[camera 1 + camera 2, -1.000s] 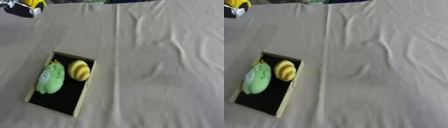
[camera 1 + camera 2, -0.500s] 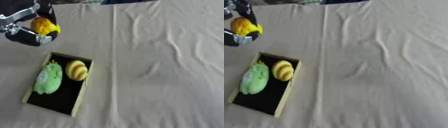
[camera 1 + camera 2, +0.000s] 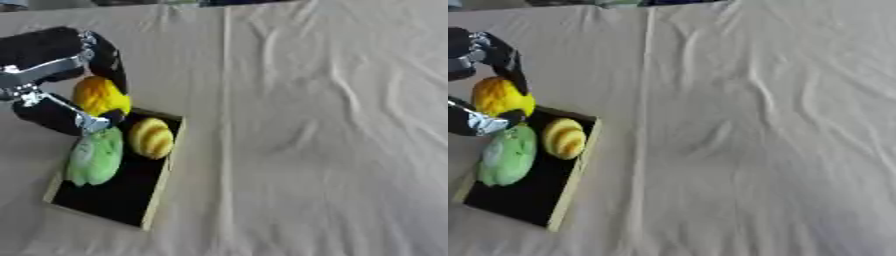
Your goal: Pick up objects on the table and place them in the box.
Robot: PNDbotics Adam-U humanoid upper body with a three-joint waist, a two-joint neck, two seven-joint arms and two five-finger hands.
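**Yellow toy held over the box's far corner**

Beige cloth covers the counter (image 3: 332, 125), creased in long folds toward 12 and 3 o'clock. At about 8 o'clock lies a shallow box (image 3: 156, 185) with pale wooden walls and a black floor, set askew on the cloth. Inside it, a green plush toy (image 3: 94, 156) lies along the wall on the 9 o'clock side, and a striped yellow round toy (image 3: 151, 137) sits just beside it, toward the box's far end at 12 o'clock.

From the 9 o'clock edge the left hand (image 3: 61, 87) reaches in, black with silver parts. Its fingers (image 3: 107, 55) curl over the top of a yellow-orange toy (image 3: 100, 96) while the thumb closes under it, so the toy is clasped between them. The toy hangs at the box's far corner, just above the green plush toy's upper end; whether it touches the plush cannot be told.
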